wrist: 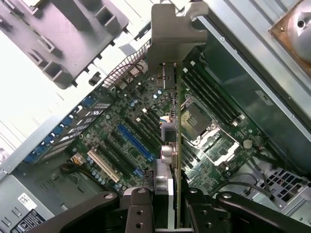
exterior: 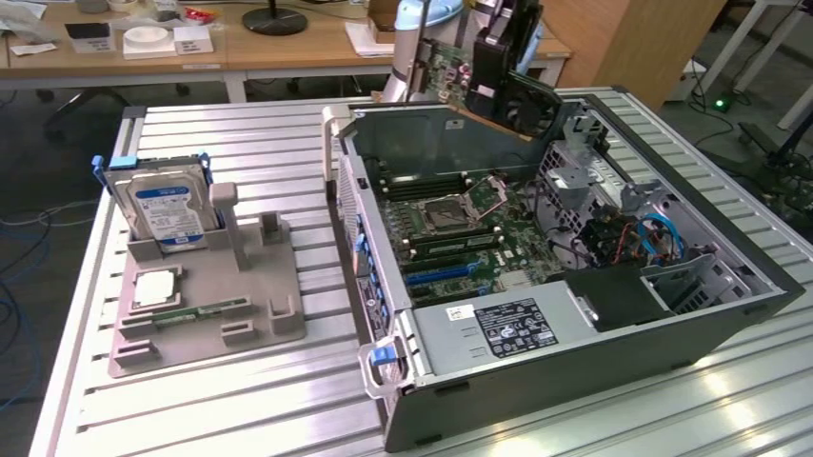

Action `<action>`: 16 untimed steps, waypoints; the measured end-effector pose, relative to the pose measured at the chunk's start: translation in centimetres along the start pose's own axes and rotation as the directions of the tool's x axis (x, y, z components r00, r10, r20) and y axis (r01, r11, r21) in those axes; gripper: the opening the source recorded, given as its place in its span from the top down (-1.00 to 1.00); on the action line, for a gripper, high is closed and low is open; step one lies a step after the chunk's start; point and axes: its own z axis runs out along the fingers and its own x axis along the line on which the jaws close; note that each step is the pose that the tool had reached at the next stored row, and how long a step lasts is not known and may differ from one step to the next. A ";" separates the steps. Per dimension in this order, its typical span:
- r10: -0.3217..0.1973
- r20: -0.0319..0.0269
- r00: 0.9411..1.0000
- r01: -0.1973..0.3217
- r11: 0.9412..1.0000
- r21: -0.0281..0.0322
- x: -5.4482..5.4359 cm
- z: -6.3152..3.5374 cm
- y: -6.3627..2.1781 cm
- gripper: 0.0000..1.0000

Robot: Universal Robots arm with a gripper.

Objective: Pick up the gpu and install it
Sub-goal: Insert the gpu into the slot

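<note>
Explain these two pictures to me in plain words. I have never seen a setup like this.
This is a robot arm working on an open computer case lying on a slatted metal table. One picture comes from a camera off the arm; the other from a camera on its wrist, looking past the gripper into the case at the motherboard. The gripper is clamped on the gpu, a green card with a silver bracket, held above the case. On the exterior view's left, a grey holder carries an upright hard drive and a memory stick standing on its long edge.
</note>
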 end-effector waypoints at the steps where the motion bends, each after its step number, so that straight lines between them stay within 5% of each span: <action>1: -0.010 0.000 1.000 0.010 1.000 0.000 0.0 0.00 0.00 0.44; 9: -0.094 -0.002 0.996 0.094 0.996 0.000 0.0 -0.01 -0.02 0.44; 16: -0.189 -0.004 0.982 0.189 0.982 0.000 0.0 0.00 -0.03 0.44</action>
